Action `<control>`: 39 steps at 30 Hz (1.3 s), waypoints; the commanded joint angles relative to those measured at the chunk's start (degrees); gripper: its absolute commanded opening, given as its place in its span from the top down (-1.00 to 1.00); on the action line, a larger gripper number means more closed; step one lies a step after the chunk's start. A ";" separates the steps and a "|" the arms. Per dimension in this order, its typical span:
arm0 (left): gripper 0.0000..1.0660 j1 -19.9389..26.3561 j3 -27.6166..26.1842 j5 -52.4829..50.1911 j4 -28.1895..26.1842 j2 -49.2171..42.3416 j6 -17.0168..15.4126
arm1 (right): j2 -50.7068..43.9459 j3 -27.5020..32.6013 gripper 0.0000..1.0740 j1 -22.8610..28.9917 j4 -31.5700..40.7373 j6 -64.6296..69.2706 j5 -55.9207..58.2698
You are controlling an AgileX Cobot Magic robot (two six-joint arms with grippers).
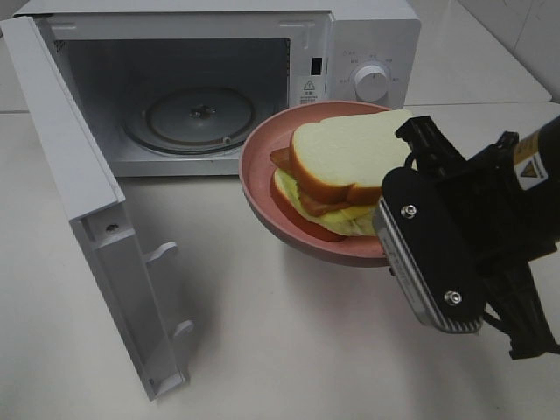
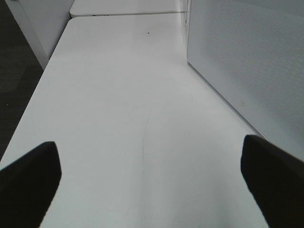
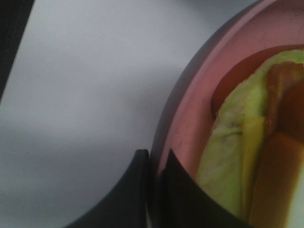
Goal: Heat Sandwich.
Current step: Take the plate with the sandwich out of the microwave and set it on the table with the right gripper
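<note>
Far left in the high view: microwave door (image 1: 83, 210) swung fully open, two white latch hooks sticking out of its inner edge. Behind it, white microwave (image 1: 219, 79) on the table (image 1: 280, 350), cavity lit, round glass turntable (image 1: 194, 118) bare inside. Control knob (image 1: 372, 83) on the panel at the right of the cavity.

Left gripper (image 2: 152, 180) seen only from its own wrist camera: two dark fingertips (image 2: 28, 180) far apart, nothing between them, above bare white table beside the dotted outer face of the open microwave door.

Toward the middle and right: pink plate (image 1: 262, 175) lifted off the table, tilted, just in front of the cavity opening and not inside. Sandwich (image 1: 350, 171) lying on the plate, white bread on top, tan crust, yellow-green and reddish filling at the side.

Right: right gripper (image 3: 154, 190) pinched tight on the plate rim, one finger outside and one inside, as seen in the right wrist view, close to the sandwich filling. Black arm (image 1: 490, 227) reaching in from the right edge.
</note>
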 commanded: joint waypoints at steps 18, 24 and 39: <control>-0.83 0.06 0.23 -0.69 0.11 -1.20 -0.34 | -15.41 8.59 0.98 -0.11 -15.24 20.57 4.87; -0.83 0.06 0.23 -0.69 0.11 -1.20 -0.34 | -16.10 8.59 0.97 -0.11 -20.40 28.42 7.79; -0.83 0.06 0.23 -0.69 0.11 -1.20 -0.34 | -16.10 8.59 0.96 -0.11 -32.83 57.35 16.33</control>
